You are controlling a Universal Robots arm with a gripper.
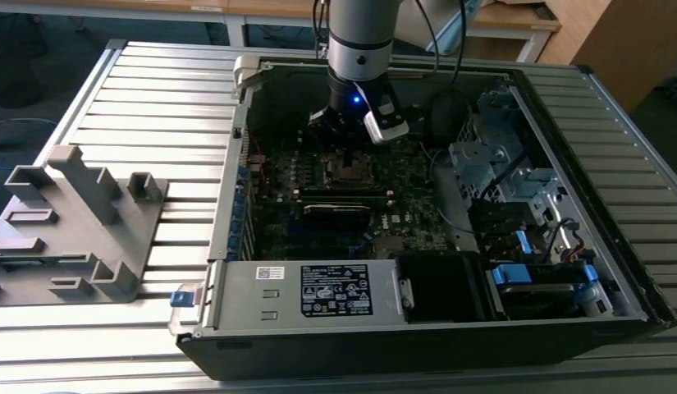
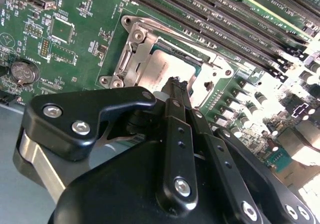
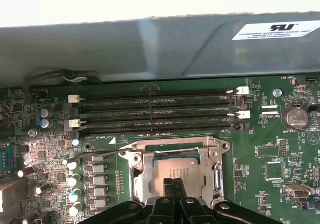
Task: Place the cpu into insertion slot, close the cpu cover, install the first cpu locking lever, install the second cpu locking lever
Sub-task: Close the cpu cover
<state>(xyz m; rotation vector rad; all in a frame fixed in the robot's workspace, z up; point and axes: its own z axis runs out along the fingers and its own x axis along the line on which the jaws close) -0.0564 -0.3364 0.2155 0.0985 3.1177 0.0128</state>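
In both wrist views the cpu [image 3: 167, 170] [image 2: 161, 66] lies flat in its socket on the green motherboard, its silver-tan top showing. The cpu cover [image 3: 138, 178] [image 2: 138, 59], a silver frame, lies down around it. My gripper [image 3: 173, 183] [image 2: 175, 84] hovers right over the cpu's top with its two black fingers pressed together and nothing between them. A thin metal locking lever [image 3: 100, 154] sticks out from the socket's corner over a row of capacitors. In the exterior view the gripper [image 1: 344, 154] reaches down into the open computer case just above the socket [image 1: 345, 171].
Long memory slots [image 3: 155, 111] run beside the socket, and a coin battery [image 3: 295, 118] sits off to one side. The case's power supply [image 1: 316, 289] and drive bays [image 1: 514, 180] hem in the board. A grey fixture [image 1: 75, 222] stands on the slatted table at the exterior view's left.
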